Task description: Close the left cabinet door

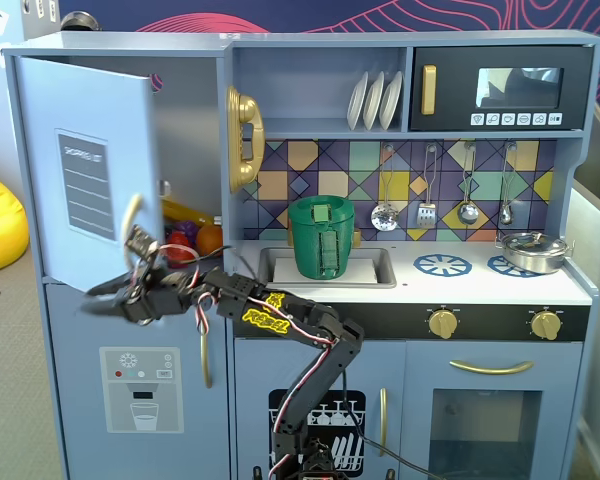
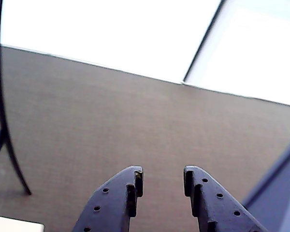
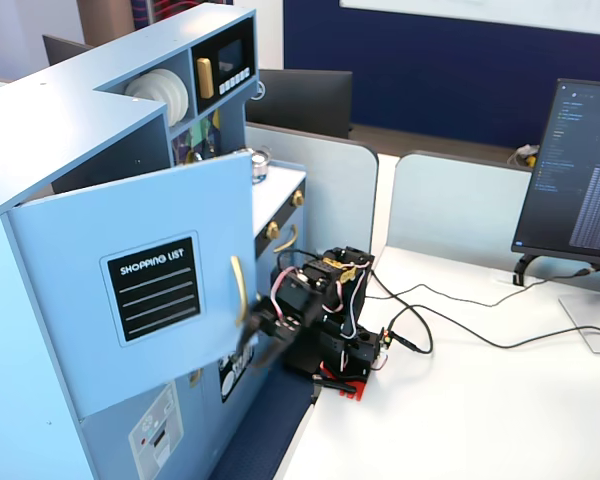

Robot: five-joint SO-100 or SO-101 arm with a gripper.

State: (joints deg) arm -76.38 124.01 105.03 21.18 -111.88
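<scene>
The large light blue-grey wooden door with a black chalkboard panel [image 1: 85,185] stands ajar; at its 5 o'clock corner the black fingers [image 1: 102,295] are apart, empty.

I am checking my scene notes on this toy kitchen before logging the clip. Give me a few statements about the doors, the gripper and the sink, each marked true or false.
1. The light blue-grey wooden cabinet door with the black SHOPPING LIST panel stands open. True.
2. The black two-finger gripper is beside that door's lower edge, by its curved gold handle. True.
3. In the wrist view the gripper is clamped on the handle. False: its fingers are apart, with nothing between them.
4. The steel sink is empty. False: a green container stands in it.
5. The black microwave door is shut. True.
</scene>
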